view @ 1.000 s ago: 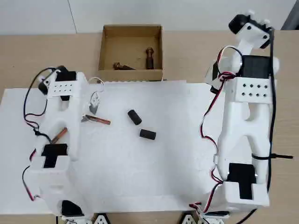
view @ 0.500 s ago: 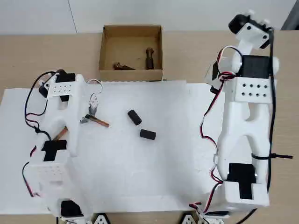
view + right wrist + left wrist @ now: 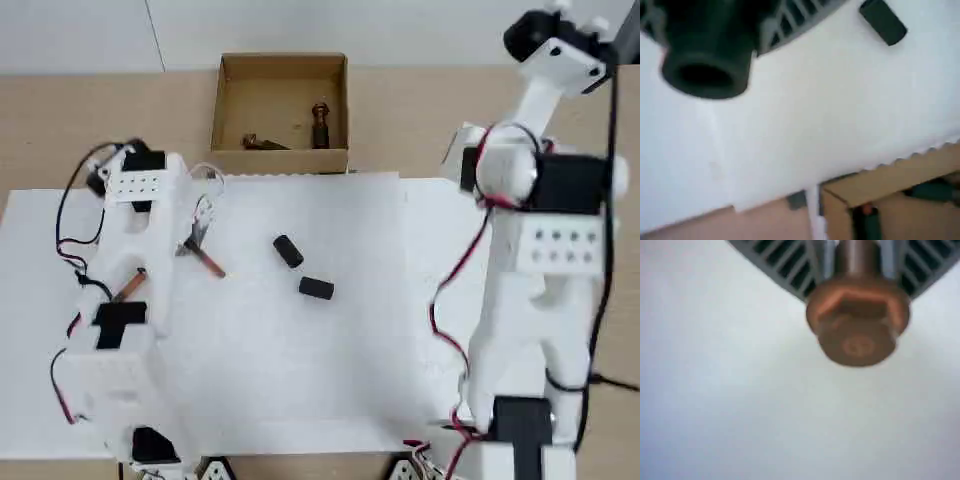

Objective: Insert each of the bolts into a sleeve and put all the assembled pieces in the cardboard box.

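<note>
A tan table [image 3: 80, 110] carries a white sheet [image 3: 300, 380] across the lower frame and an open cardboard box [image 3: 280, 160] at upper centre, just beside the sheet's upper edge.

Figure: a robotics test bench, lab-like rather than domestic. My two white, printed-looking arms, the left arm [image 3: 140, 250] and the right arm [image 3: 545, 260], stand at the near edge of a pale wooden table [image 3: 420, 110] with their red and black wiring [image 3: 434, 310] exposed. A white foam sheet [image 3: 300, 370] covers the working area. A plain cardboard box [image 3: 232, 110] sits beyond it, with a bare pale wall [image 3: 300, 25] behind.
</note>
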Controlling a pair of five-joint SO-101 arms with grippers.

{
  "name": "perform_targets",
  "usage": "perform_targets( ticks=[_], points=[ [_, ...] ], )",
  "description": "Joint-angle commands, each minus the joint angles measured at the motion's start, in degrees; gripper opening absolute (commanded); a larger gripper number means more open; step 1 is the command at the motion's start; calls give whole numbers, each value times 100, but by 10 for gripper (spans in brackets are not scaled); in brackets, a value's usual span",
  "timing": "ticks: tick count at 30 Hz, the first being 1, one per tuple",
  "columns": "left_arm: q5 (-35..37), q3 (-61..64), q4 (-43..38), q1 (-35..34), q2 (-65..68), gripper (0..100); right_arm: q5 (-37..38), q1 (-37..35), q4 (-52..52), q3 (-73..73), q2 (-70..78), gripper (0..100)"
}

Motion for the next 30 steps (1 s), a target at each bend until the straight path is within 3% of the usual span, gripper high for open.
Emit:
perform_targets(
  ticks=[1,14,23,30],
  points=[
    [-264,-541,396,369,-1081,5,299,-189,66,-26,-655,3],
    [-1336,-1130,1714,1442,-3455,5,1574,-444,110,264,-2343,3],
    [-2374,-1051,1723,1811,-4782,5,1987,-453,48,2989,-4215,3],
    [-3077,22,1688,1934,-5697,5,1987,-453,-602,4905,-5481,3]
  ],
)
